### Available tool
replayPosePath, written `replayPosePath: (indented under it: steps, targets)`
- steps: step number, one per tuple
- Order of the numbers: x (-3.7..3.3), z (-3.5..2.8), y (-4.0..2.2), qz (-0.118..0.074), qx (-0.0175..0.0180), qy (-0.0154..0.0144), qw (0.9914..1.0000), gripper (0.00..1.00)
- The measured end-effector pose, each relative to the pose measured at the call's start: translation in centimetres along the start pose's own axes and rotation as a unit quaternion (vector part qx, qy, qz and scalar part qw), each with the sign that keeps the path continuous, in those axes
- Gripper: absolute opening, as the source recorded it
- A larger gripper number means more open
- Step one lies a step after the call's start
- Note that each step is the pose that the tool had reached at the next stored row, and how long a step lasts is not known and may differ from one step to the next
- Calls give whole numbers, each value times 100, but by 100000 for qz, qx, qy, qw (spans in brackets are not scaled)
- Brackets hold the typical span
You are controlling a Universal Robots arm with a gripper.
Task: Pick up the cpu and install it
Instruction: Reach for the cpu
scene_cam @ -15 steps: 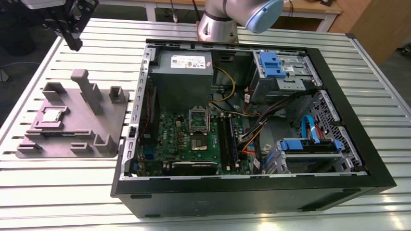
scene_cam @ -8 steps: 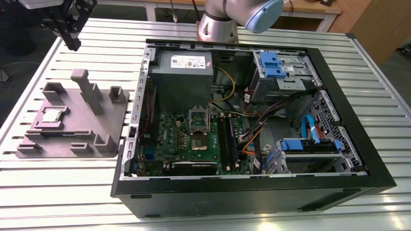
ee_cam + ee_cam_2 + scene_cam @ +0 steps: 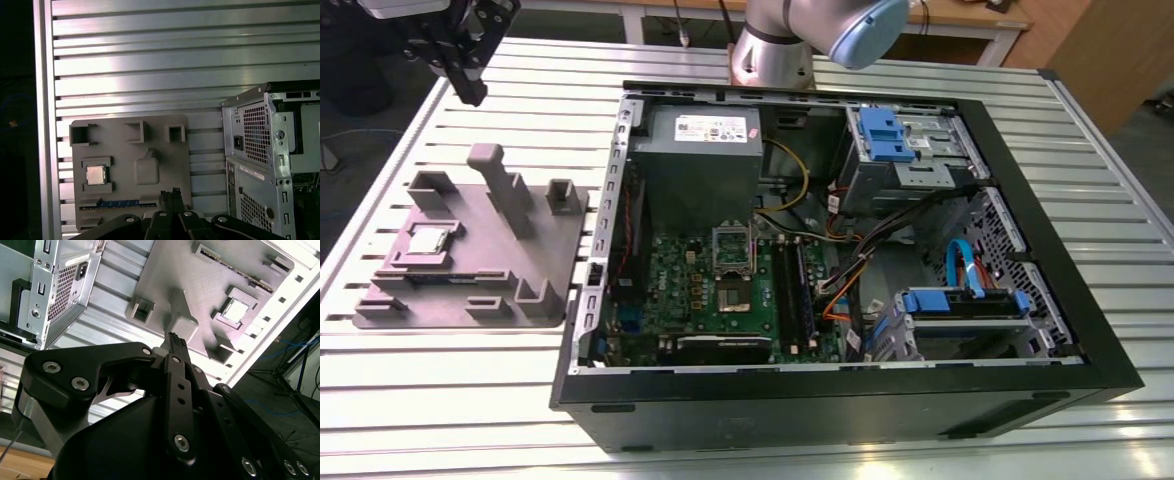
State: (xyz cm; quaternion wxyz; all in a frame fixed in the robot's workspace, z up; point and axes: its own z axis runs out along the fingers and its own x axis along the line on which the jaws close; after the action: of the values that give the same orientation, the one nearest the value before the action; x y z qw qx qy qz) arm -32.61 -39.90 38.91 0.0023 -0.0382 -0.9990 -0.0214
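Gripper (image 3: pixel 471 92) hangs above the slatted surface (image 3: pixel 454 400) at the exterior view's left, well apart from the open computer case (image 3: pixel 854 395); the cpu (image 3: pixel 427 240) lies flat in a pocket of the grey tray (image 3: pixel 567 250) beside the case. In the second wrist view the gripper (image 3: pixel 175 340) is pressed together, pinching nothing; the cpu (image 3: pixel 235 311) sits in its pocket beyond the tips. In the first wrist view the cpu (image 3: pixel 96 175) lies apart from the gripper (image 3: pixel 169 192).

The slatted aluminium table (image 3: pixel 454 400) I work over carries two things. A grey moulded parts holder (image 3: pixel 474 255) lies toward the exterior view's left, with the open black computer case (image 3: pixel 854 400) just beside it.
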Motion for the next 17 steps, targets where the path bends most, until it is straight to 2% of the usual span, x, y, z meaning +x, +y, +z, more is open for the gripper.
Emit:
replayPosePath:
  steps: [6,11,17]
  targets:
    - [1,0,0,0,0,-2,100000,10]
    - [71,0,-6,-1,0,0,100000,10]
    - [121,1,-9,1,1,-1,100000,10]
